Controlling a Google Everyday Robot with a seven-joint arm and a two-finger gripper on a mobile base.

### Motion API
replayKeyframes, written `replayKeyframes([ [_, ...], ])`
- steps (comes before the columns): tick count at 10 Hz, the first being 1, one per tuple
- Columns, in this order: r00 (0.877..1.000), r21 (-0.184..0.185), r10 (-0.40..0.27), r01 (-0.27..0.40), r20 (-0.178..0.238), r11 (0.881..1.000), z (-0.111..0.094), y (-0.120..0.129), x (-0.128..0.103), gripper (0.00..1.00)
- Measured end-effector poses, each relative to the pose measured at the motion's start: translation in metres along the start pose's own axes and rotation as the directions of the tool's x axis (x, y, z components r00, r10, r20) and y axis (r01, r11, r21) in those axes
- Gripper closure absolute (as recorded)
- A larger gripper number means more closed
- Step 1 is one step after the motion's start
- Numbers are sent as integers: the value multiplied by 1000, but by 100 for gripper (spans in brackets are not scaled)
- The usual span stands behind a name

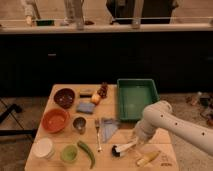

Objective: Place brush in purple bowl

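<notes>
The brush [124, 148] lies on the wooden table [165, 145] near the front right, black bristle head to the left, white handle pointing right. My gripper [136, 141] hangs at the end of the white arm right over the handle's right end. The purple bowl [64, 97] sits at the table's back left, far from the gripper, and looks empty.
An orange bowl [55, 120], a metal cup [79, 124], a white bowl [43, 148], a small green bowl [69, 153] and a green pepper [86, 152] stand at the left. A fork [97, 134], a blue cloth [107, 127], a green tray [136, 98] and a yellowish piece [148, 159] lie nearby.
</notes>
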Motion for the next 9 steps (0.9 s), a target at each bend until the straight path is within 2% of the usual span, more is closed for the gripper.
replayKeyframes([
  [1,1000,-4,2,-2,4,1000,5,-2,1,52],
  [2,1000,-11,2,-2,8,1000,10,-4,3,57],
  [4,1000,-30,2,-2,19,1000,21,-3,9,75],
  [5,1000,-34,0,1,26,999,24,-4,12,80],
  [9,1000,-47,1,0,21,999,22,0,17,81],
])
